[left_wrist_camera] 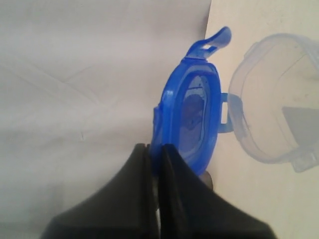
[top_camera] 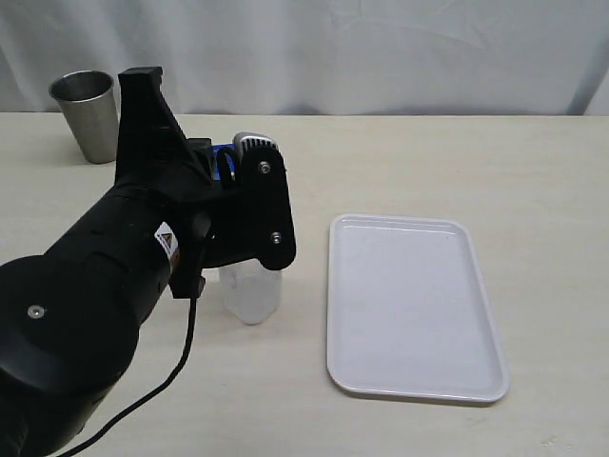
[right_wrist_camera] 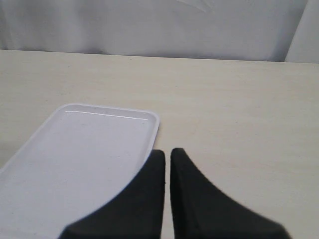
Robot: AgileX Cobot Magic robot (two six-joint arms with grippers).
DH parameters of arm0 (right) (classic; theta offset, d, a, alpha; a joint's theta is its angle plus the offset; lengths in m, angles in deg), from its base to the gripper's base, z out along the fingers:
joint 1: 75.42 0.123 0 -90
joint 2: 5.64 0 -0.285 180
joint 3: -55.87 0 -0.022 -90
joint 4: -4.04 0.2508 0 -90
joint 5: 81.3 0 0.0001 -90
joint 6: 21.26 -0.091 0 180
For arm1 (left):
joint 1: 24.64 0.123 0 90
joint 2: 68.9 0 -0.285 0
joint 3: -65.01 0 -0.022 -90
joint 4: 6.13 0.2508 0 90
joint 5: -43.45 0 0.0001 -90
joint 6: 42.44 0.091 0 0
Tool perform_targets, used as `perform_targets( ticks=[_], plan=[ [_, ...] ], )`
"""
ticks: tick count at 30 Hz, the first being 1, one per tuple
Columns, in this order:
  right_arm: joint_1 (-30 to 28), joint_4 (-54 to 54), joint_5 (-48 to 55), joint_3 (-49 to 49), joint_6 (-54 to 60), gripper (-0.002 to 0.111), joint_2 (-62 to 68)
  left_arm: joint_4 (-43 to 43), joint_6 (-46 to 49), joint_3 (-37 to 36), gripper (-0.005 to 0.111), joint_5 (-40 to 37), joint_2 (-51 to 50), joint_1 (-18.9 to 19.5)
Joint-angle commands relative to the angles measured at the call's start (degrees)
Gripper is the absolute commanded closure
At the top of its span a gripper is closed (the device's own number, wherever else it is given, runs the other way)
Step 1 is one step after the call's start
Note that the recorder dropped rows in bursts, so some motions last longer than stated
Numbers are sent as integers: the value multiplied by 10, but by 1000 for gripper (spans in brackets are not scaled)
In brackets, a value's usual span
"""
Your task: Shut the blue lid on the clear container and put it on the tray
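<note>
Tools both have their jaws pressed together. The left tool (left_wrist_camera: 155,148) pinches the blue lid (left_wrist_camera: 192,117) by its rim, held on edge above the open clear container (left_wrist_camera: 279,99). The container stands on the counter (top_camera: 476,162), near the tray (top_camera: 414,392) but apart from it. The right tool (right_wrist_camera: 167,154) grips nothing, held well above the counter.

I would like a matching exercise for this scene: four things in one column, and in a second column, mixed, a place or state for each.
1 lid
2 container
3 tray
4 steel cup

a white, right of the container
b far left corner of the table
c pinched by the left jaws
d standing open, left of the tray

Pairs: 1-c, 2-d, 3-a, 4-b
</note>
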Motion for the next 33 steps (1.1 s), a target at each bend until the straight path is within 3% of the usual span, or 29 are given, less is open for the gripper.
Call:
perform_targets(
  ticks=[1,33],
  plan=[
    [-2,1,-1,-1,-2,104,-2,-17,-1,0,107,-5,3,-4],
    [-2,1,-1,-1,-2,104,-2,45,-31,-4,107,26,3,-7]
  ],
)
